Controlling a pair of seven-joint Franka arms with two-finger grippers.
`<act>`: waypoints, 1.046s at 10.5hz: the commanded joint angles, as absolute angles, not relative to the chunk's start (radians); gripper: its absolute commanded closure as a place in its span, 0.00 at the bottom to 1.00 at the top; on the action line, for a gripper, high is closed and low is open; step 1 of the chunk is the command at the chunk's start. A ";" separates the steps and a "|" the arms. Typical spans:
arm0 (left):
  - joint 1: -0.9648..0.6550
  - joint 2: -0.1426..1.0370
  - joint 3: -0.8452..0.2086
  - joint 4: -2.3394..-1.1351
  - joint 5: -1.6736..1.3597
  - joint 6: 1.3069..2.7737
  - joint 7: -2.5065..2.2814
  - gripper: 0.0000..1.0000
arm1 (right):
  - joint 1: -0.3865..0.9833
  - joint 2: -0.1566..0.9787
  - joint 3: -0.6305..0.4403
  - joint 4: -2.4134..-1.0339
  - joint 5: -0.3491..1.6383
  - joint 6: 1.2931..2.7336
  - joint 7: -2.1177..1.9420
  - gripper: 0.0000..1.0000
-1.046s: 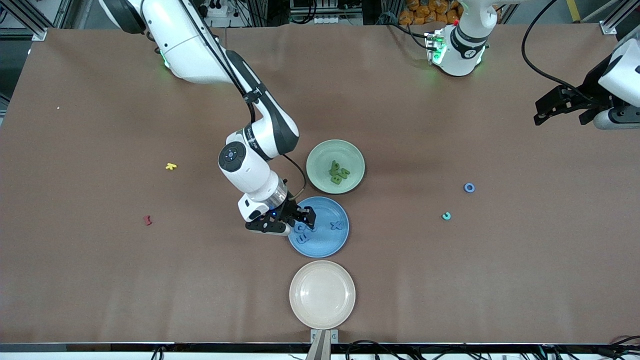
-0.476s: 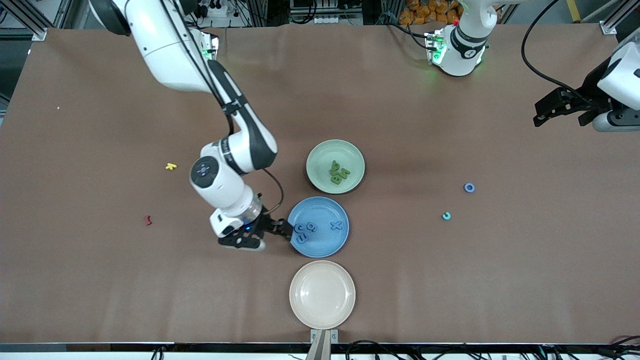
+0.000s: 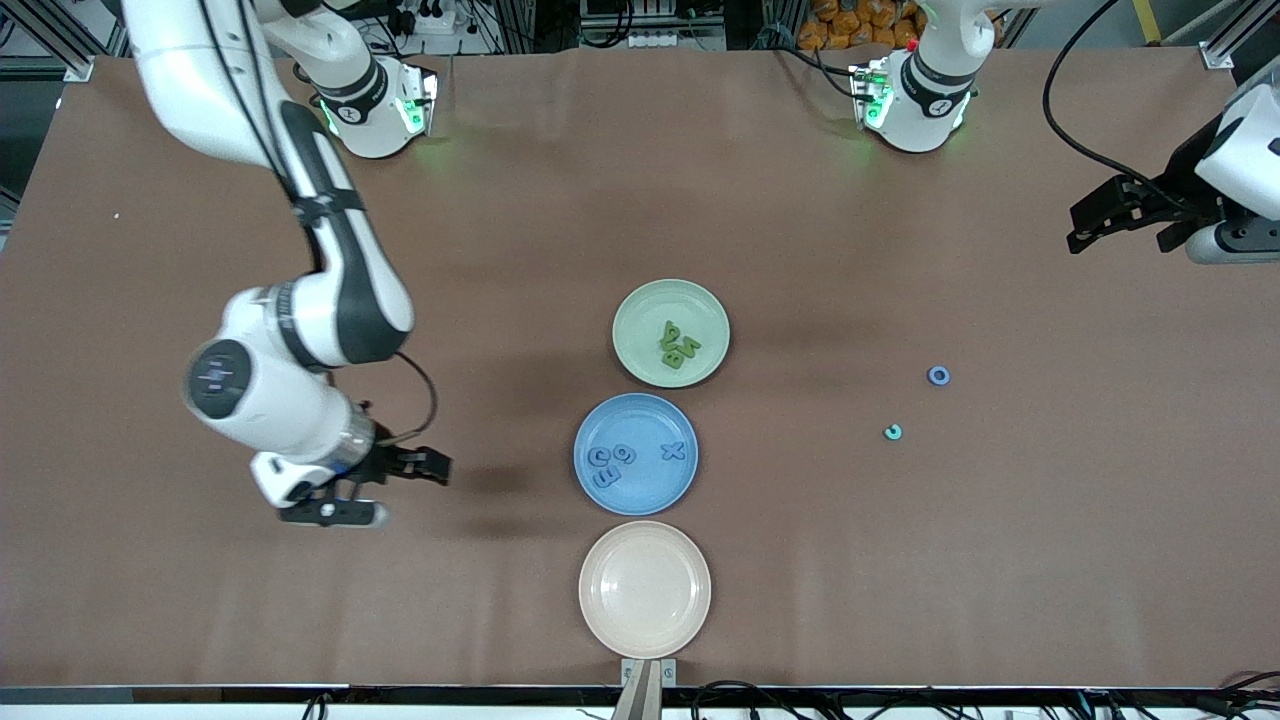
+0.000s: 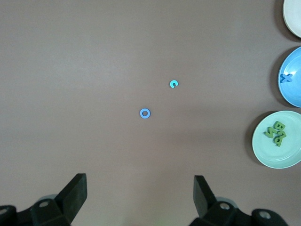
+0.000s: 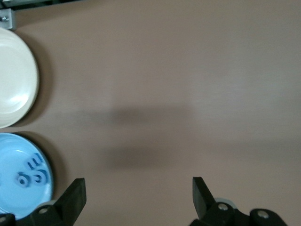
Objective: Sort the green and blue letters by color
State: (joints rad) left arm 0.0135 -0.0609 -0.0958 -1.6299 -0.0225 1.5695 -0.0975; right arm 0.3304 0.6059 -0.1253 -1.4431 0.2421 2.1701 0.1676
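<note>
The blue plate holds a blue X and a cluster of blue letters, also seen in the right wrist view as blue letters. Green letters lie piled in the green plate. Toward the left arm's end, a loose blue ring and a teal C lie on the bare table; the left wrist view shows the ring and the C. My right gripper is open and empty over bare table beside the blue plate. My left gripper waits open at its end of the table.
An empty cream plate sits nearest the front camera, next to the blue plate. The three plates form a line in the middle of the brown table. The right arm's elbow and wrist cover part of the table at its end.
My right gripper has pulled away from over the blue plate toward the right arm's end of the table, leaving the blue letters lying in the plate. The left arm has not moved.
</note>
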 commanded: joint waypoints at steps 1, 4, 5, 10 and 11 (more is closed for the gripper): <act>0.015 -0.064 -0.095 -1.626 -0.034 1.560 -0.094 0.00 | 0.215 0.479 -0.106 -1.511 0.111 2.062 0.074 0.00; 0.015 -0.064 -0.095 -1.626 -0.032 1.560 -0.094 0.00 | 0.083 0.349 -0.107 -1.630 0.017 2.056 -0.101 0.00; 0.015 -0.064 -0.095 -1.626 -0.034 1.560 -0.094 0.00 | 0.048 0.301 -0.107 -1.673 0.009 2.056 -0.127 0.00; 0.012 -0.061 -0.097 -1.612 -0.037 1.560 -0.095 0.00 | 0.009 0.143 -0.133 -1.687 -0.029 1.909 -0.120 0.00; 0.015 -0.061 -0.097 -1.612 -0.034 1.560 -0.094 0.00 | 0.011 0.112 -0.133 -1.686 -0.029 1.866 -0.118 0.00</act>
State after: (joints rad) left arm 0.0111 -0.0609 -0.0975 -1.6231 -0.0225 1.5696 -0.0975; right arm 0.0123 0.2083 -0.1349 -1.6428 -0.0066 1.9281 -0.1271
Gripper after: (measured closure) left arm 0.000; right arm 0.000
